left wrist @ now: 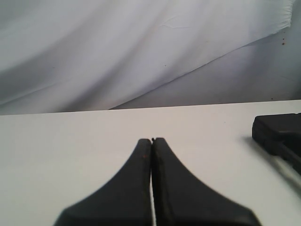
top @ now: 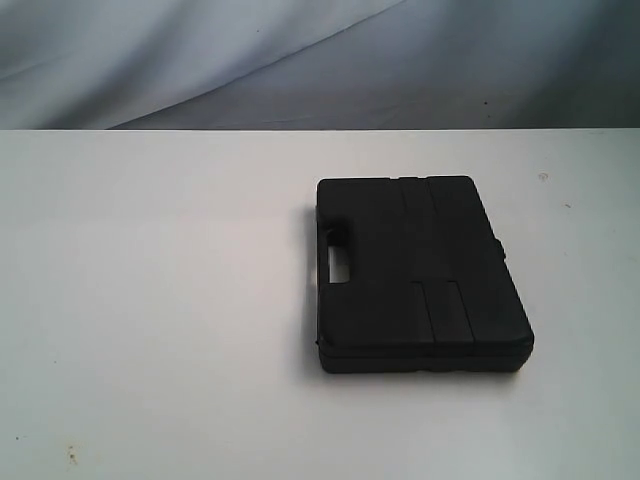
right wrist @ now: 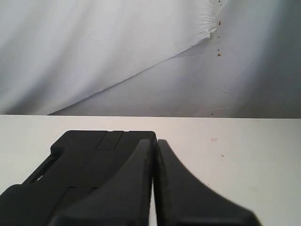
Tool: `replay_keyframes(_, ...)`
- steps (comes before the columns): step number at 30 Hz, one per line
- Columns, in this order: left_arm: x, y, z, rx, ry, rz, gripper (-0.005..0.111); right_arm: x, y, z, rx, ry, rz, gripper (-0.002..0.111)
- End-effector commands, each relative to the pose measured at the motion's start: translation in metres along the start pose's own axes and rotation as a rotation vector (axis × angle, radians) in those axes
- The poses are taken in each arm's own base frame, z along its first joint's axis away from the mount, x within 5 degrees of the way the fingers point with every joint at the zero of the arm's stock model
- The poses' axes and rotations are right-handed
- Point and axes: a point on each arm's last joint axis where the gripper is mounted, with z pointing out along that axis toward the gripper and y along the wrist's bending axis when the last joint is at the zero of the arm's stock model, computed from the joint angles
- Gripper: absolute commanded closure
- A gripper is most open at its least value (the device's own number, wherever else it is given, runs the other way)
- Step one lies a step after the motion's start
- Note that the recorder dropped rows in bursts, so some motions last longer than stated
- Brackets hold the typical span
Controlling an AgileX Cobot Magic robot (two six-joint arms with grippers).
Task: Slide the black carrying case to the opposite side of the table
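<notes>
The flat black case [top: 420, 272] lies on the white table [top: 150, 300], right of the middle in the exterior view, its handle cut-out on its left edge. Neither arm shows in that view. In the left wrist view my left gripper [left wrist: 152, 140] is shut on nothing above bare table, and a corner of the case [left wrist: 277, 134] shows well off to one side. In the right wrist view my right gripper [right wrist: 154, 141] is shut and empty, high above the table, well clear of the case [right wrist: 89, 160].
A creased white cloth backdrop [top: 300, 60] hangs behind the table's far edge. Bare tabletop stretches to the left of the case, with a few small specks [top: 70, 455] near the front left.
</notes>
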Motion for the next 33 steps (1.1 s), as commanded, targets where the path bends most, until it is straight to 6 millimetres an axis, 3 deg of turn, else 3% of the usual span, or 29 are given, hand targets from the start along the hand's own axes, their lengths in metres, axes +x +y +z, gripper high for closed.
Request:
replay_keyframes(1, 0.0005, 0.0002, -0.0001, -0.003, -0.008, -0.002, 0.107, 0.0002, -0.0009, -0.0004, 0.011, -0.011, -0.073, 0.108)
replay_keyframes(33, 0.0005, 0.0002, -0.0001, -0.003, -0.008, -0.002, 0.107, 0.0022, -0.0012, -0.0004, 0.014, 0.01, -0.03, 0.108)
